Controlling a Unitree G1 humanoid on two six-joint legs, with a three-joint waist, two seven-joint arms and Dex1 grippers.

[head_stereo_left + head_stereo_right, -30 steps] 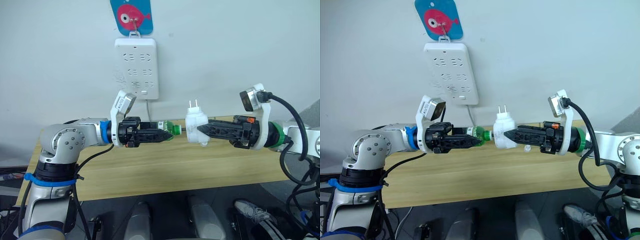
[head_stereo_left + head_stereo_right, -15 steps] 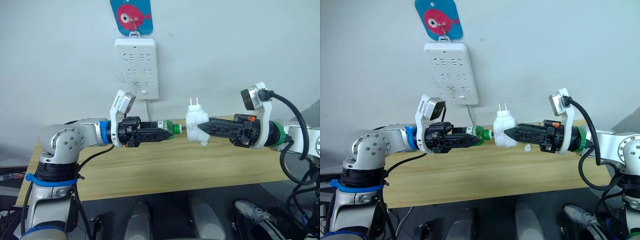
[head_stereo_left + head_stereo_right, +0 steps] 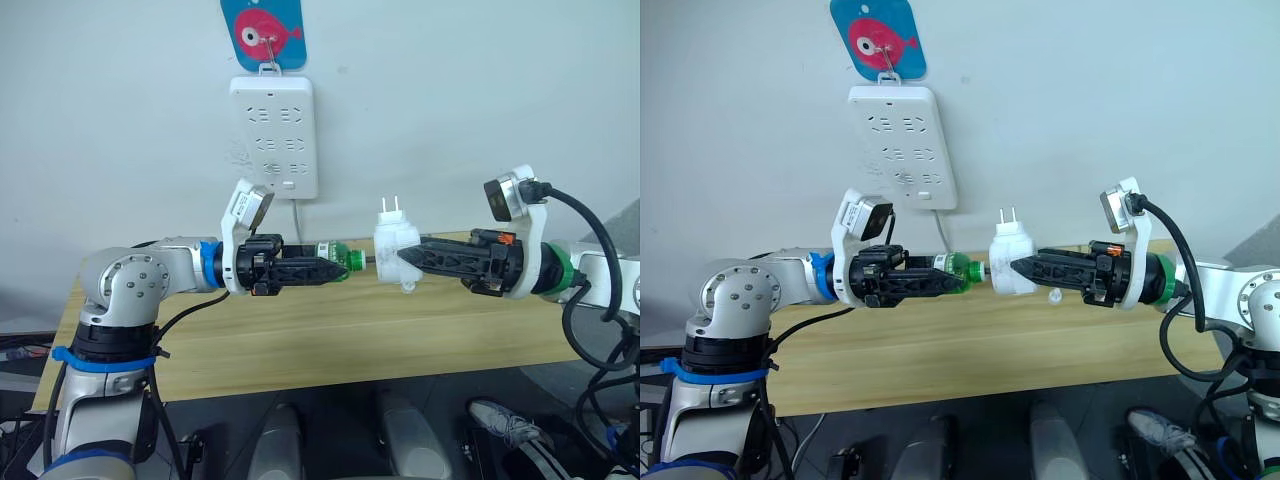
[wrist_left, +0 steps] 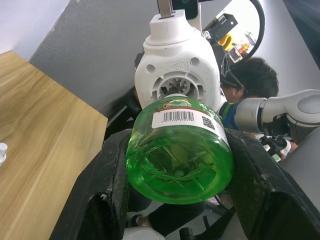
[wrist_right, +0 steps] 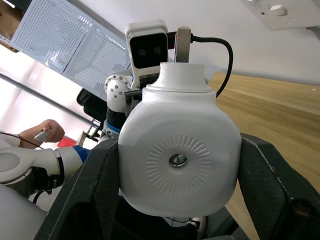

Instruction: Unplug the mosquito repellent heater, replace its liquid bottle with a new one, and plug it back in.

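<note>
The white mosquito repellent heater (image 3: 394, 252) hangs in the air above the wooden table, prongs pointing up, with my right gripper (image 3: 408, 258) shut on it. A green liquid bottle (image 3: 340, 257) lies sideways in my left gripper (image 3: 335, 268), which is shut on it. The bottle's neck points into the heater's socket (image 4: 173, 86), its tip right at the opening. In the right wrist view the heater's round face (image 5: 177, 160) sits between the two black fingers (image 5: 95, 192). A small white cap (image 3: 1054, 295) lies on the table below the heater.
A white multi-socket strip (image 3: 273, 137) hangs on the wall under a blue fish hook (image 3: 262, 32), its cord running down behind the table (image 3: 330, 340). A person (image 4: 250, 80) sits in the background of the left wrist view.
The right gripper with the heater has hardly moved. The left gripper and bottle have hardly moved.
</note>
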